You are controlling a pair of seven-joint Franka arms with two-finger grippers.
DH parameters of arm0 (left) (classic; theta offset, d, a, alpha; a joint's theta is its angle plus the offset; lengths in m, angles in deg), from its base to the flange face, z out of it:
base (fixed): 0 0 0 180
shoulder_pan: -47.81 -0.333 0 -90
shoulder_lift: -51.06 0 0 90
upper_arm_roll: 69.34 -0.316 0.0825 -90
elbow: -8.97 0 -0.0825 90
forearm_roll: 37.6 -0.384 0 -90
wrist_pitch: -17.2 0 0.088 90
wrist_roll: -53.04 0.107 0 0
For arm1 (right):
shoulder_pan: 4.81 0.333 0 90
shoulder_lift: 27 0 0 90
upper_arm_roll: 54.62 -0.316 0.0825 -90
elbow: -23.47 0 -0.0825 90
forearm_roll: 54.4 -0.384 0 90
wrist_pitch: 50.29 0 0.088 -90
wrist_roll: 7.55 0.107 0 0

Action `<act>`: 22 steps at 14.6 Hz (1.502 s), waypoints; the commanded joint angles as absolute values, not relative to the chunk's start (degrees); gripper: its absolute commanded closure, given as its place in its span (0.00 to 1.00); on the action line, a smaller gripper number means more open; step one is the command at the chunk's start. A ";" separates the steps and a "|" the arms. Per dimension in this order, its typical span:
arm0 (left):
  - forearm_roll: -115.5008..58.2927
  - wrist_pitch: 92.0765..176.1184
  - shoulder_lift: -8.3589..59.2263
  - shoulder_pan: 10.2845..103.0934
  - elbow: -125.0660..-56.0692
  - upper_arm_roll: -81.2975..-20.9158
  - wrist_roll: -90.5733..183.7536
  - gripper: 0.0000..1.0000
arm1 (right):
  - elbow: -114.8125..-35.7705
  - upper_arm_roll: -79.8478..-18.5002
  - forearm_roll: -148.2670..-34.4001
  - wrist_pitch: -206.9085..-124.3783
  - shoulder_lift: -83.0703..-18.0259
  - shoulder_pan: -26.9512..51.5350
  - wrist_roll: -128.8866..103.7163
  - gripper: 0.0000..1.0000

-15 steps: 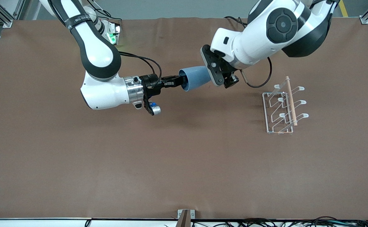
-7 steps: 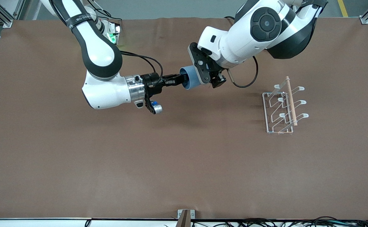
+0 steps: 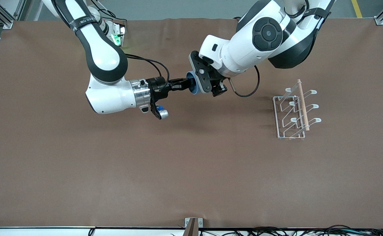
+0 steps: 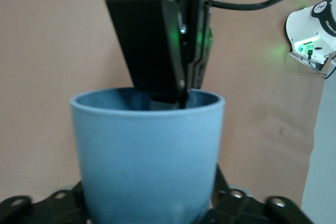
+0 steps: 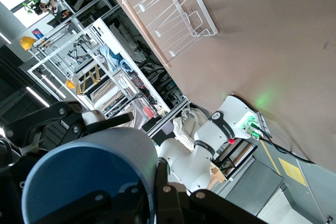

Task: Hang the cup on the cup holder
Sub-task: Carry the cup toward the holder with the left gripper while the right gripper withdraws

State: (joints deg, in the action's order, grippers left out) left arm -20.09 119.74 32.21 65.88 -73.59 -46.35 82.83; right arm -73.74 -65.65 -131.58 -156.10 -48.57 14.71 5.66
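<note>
Cup [image 3: 193, 88] sideways, mouth toward right gripper [image 3: 182, 85].

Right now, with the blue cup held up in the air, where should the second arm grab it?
Around the cup's closed bottom end, coming from the rack's end of the table. The right gripper already pinches the rim, one finger inside the mouth, so the smooth tapered body is the free part. The left gripper is there, fingers either side.
</note>
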 commanded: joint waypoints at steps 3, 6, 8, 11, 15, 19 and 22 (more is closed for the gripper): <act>-19.49 119.94 31.37 66.18 -72.68 -45.97 82.40 0.70 | -73.74 -65.79 -133.24 -156.81 -47.74 15.14 5.45 0.98; -20.19 118.01 31.63 66.18 -72.68 -46.05 82.31 0.74 | -73.83 -65.70 -132.45 -156.72 -47.39 14.97 6.42 0.01; -21.68 116.44 31.72 66.10 -72.68 -46.23 82.22 0.74 | -74.27 -65.35 -129.74 -156.63 -46.69 13.92 6.42 0.00; -25.36 113.71 32.07 65.40 -72.68 -46.40 82.31 0.72 | -74.01 -65.08 -117.99 -156.72 -44.50 11.11 14.03 0.00; -40.80 106.78 32.07 66.44 -72.86 -45.97 82.92 0.82 | -73.74 -65.00 -98.65 -156.19 -41.15 6.19 19.24 0.00; -55.95 100.01 31.89 68.56 -74.51 -45.88 86.68 1.00 | -73.22 -65.00 -75.98 -156.37 -39.74 1.80 19.61 0.00; -66.57 92.37 31.37 69.08 -75.84 -45.88 91.53 1.00 | -71.11 -64.56 -62.53 -156.19 -39.65 -2.07 17.68 0.00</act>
State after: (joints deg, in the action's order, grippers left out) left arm -61.04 96.72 31.63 68.78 -75.16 -45.93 88.82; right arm -71.76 -64.19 -69.94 -156.46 -40.71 0.44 18.50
